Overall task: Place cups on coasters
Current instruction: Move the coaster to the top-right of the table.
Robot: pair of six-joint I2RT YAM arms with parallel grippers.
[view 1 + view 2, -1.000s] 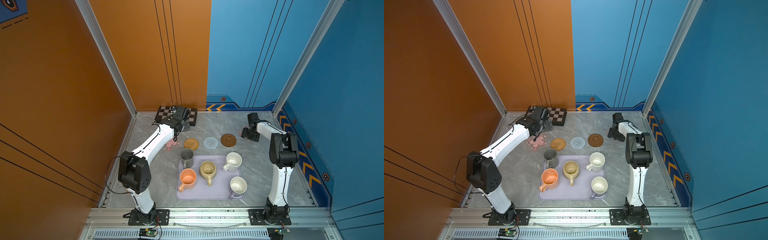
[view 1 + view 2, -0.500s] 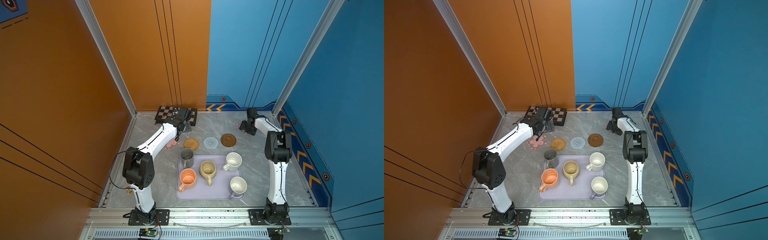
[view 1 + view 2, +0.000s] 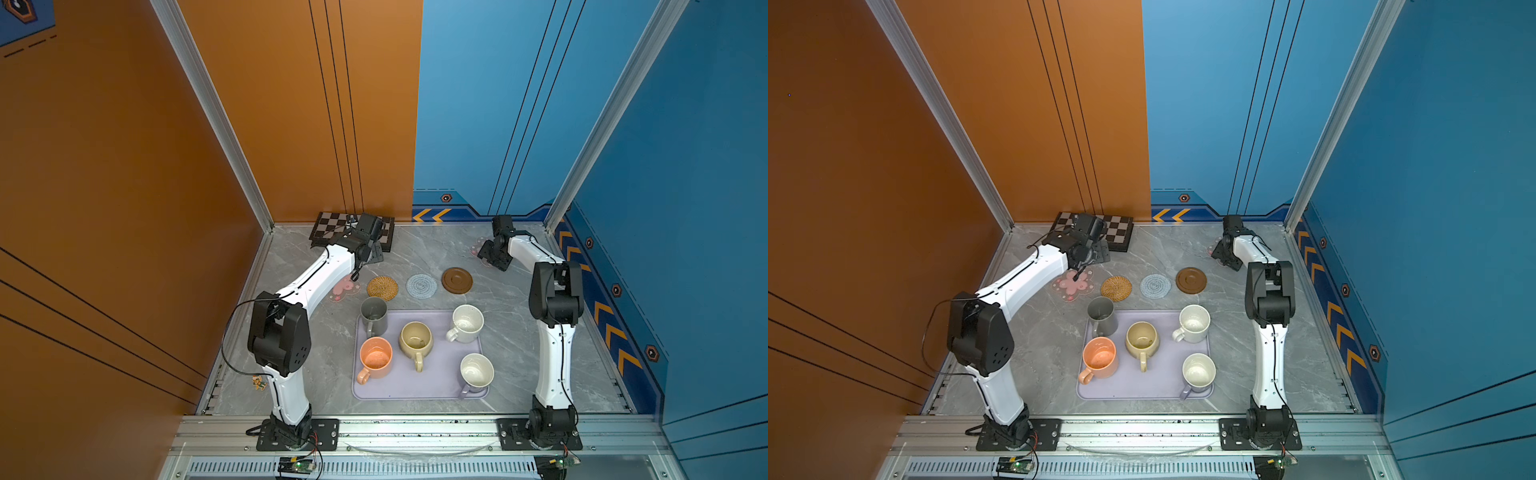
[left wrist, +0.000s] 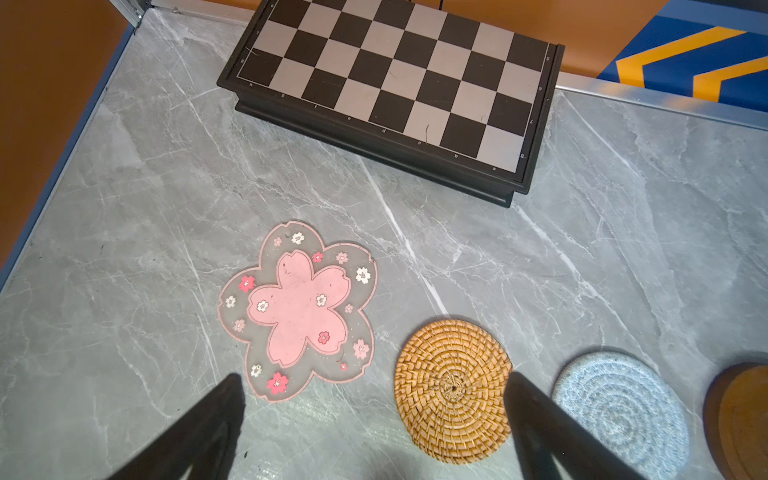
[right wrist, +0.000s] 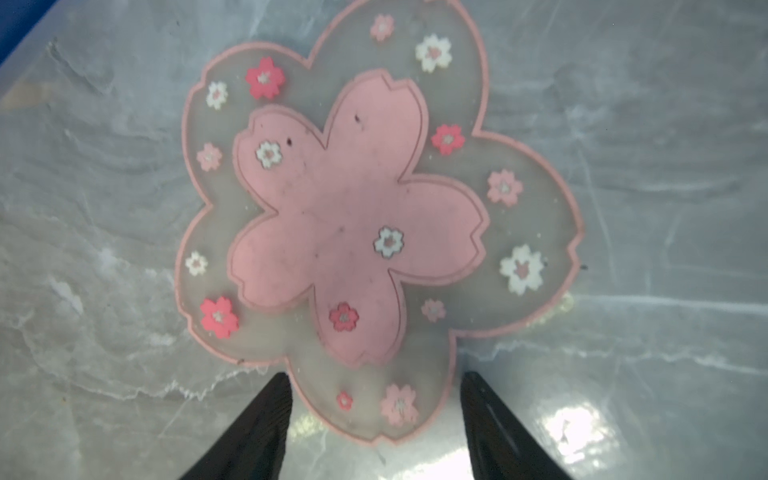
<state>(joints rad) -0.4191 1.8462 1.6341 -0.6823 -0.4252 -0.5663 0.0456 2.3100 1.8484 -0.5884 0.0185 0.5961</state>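
Note:
Several cups stand on the lavender tray [image 3: 440,374]: grey [image 3: 373,314], orange [image 3: 376,357], beige-yellow [image 3: 416,340], speckled white [image 3: 467,323] and lavender [image 3: 476,372]. Behind the tray lie the coasters: pink flower [image 4: 299,307], rattan [image 4: 453,386], pale-blue spiral [image 4: 619,411] and brown wooden disc [image 3: 456,280]. My left gripper [image 4: 374,377] hovers open above the bare table between the flower and rattan coasters. At the back right, my right gripper [image 5: 375,375] is low over a second pink flower coaster [image 5: 357,216], open, with one petal between its fingers.
A black-and-grey chequered board [image 4: 395,79] lies at the back left against the orange wall. Walls close in the table on the left, back and right. The right arm's elbow [image 3: 555,299] stands just right of the speckled white cup.
The right gripper has shifted a little at the back right over its flower coaster and its jaws have narrowed slightly. The left arm has drawn its elbow in slightly. Cups have not moved.

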